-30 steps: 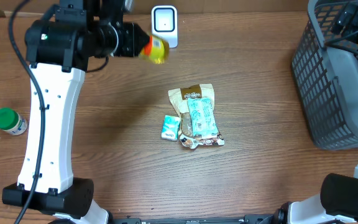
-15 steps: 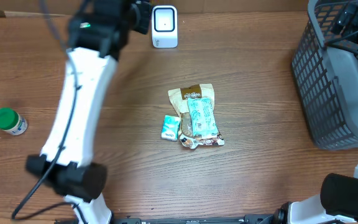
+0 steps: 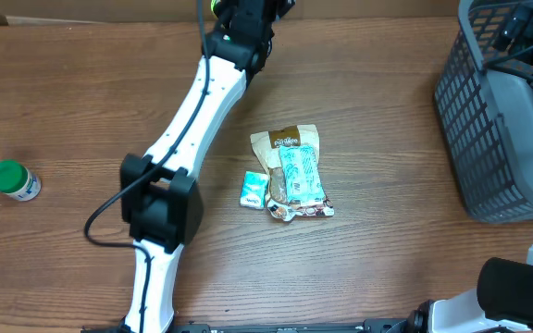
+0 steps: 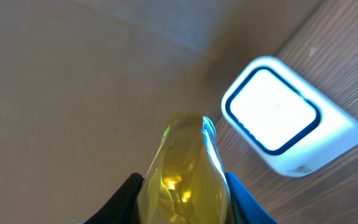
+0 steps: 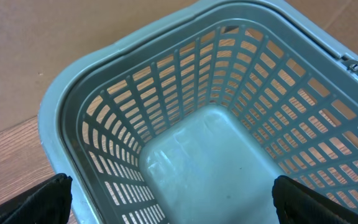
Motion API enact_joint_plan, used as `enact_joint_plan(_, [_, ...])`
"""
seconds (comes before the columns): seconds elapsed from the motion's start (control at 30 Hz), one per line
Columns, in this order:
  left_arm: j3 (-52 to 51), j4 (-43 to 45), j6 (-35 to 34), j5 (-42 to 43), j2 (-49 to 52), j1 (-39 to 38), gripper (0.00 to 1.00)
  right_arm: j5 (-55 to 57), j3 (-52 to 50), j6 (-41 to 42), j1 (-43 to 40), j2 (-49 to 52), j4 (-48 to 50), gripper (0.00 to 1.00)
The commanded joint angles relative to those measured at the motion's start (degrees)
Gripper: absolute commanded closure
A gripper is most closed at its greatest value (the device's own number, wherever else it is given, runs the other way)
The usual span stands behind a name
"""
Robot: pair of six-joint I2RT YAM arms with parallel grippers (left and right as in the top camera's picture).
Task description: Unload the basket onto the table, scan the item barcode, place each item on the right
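Observation:
The item is a clear yellow bottle (image 4: pixel 182 152), and my left gripper (image 4: pixel 182 186) is shut on its body, one finger on each side. In the left wrist view the bottle's end points toward the white barcode scanner (image 4: pixel 278 115), whose lit window has a dark blue rim; it lies just right of the bottle on the wood. From overhead, the left arm (image 3: pixel 225 74) stretches to the table's far edge and hides the scanner. My right gripper (image 5: pixel 179 208) hangs open over the grey basket (image 5: pixel 104 81), empty.
A pile of snack packets (image 3: pixel 290 166) with a small teal box (image 3: pixel 254 190) lies mid-table. A green-capped jar (image 3: pixel 12 180) stands at the left. The grey basket (image 3: pixel 489 111) occupies the right edge. A cardboard wall runs along the far side.
The left arm has swung from the far left to the far middle, carrying the yellow bottle up to the scanner and now covering it from overhead. The right arm is unmoved.

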Motion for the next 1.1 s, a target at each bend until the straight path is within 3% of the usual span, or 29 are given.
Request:
enact_joint_plan(0.0, [0.98, 3.1, 9.64, -5.75, 3.04, 0.04, 0.96, 0.57, 1.03, 0.22, -0.02, -0.55, 0.22, 0.0])
enact_joint_plan(0.23, [0.96, 12.17, 15.1, -9.31, 7.65, -0.13, 0.96, 0.57, 1.03, 0.22, -0.02, -0.55, 0.24, 0.0])
enact_joint_plan(0.37, [0.9, 12.41, 16.31, -9.33, 8.68, -0.17, 0.97, 0.57, 1.03, 0.22, -0.02, -0.55, 0.22, 0.0])
enact_joint_plan(0.83, [0.87, 19.26, 8.44, -15.15, 10.84, -0.98, 0.96, 0.55, 1.03, 0.22, -0.02, -0.55, 0.24, 0.0])
enact_joint_plan(1.07, [0.87, 19.15, 8.24, -15.13, 11.17, -2.34, 0.96, 0.57, 1.03, 0.22, -0.02, -0.55, 0.22, 0.0])
